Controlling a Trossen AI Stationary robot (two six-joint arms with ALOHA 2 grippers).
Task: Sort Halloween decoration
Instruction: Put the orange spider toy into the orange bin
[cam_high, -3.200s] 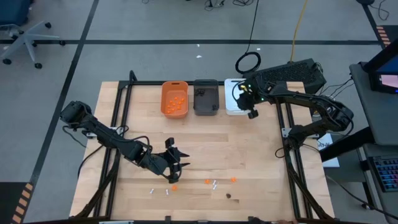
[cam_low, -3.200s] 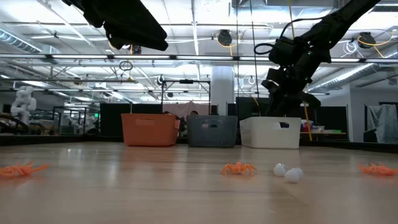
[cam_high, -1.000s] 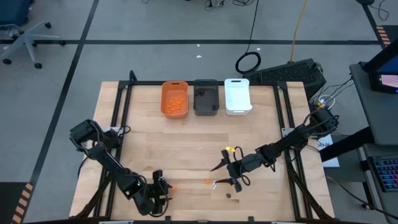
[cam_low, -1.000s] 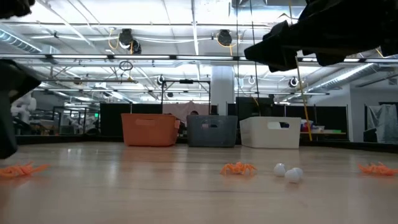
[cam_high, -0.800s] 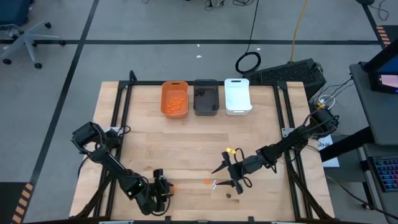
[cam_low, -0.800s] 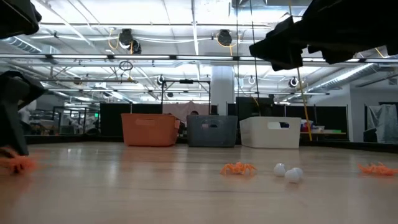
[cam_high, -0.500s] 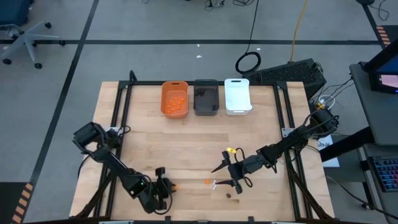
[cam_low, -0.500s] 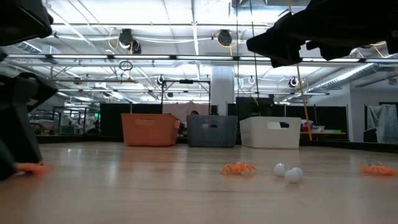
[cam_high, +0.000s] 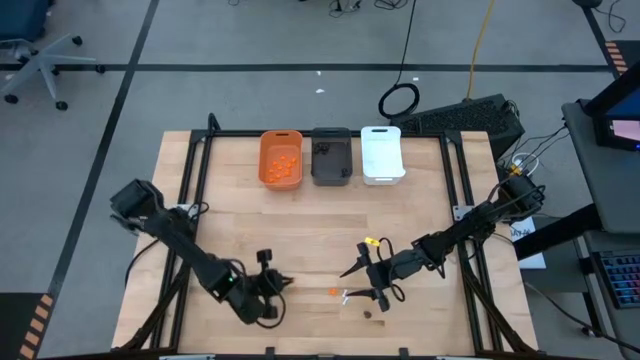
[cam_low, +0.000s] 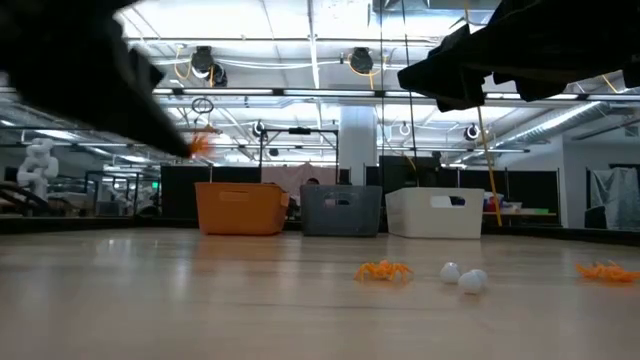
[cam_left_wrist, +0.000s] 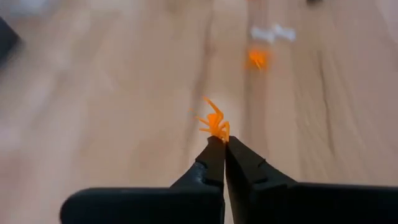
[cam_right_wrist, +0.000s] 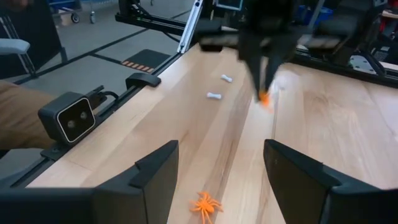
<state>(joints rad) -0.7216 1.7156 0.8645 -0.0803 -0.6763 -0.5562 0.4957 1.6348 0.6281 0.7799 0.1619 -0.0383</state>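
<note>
No brand, label or writing could be read on anything in view. The surface was a pale wooden desk (cam_high: 300, 230) set on a dark metal frame, standing on a grey floor crossed by dark tape lines, and the low view looked across it into a large hall with ceiling lights. At the far edge of the desk stood three rectangular plastic bins side by side: an orange bin (cam_high: 281, 157) with orange pieces in it, a dark grey bin (cam_high: 331, 155) and a white bin (cam_high: 382, 154). The left end effector (cam_left_wrist: 224, 140) was near the front edge of the desk, raised off the wood, its fingers pinched shut on a small orange spider-shaped decoration (cam_left_wrist: 214, 122). The right end effector (cam_high: 366, 280) hovered near the front centre with its fingers spread wide and nothing between them, above another small orange spider (cam_right_wrist: 206, 205) lying on the wood. Just beside it in the low view lay two small white bone-shaped pieces (cam_low: 462, 277), and a further orange piece (cam_low: 604, 270) lay well apart to the side. A tiny dark lump (cam_high: 367, 313) sat close to the front edge. Two more white bones (cam_right_wrist: 220, 86) lay near the left front. The middle of the desk between bins and pieces was bare wood.
</note>
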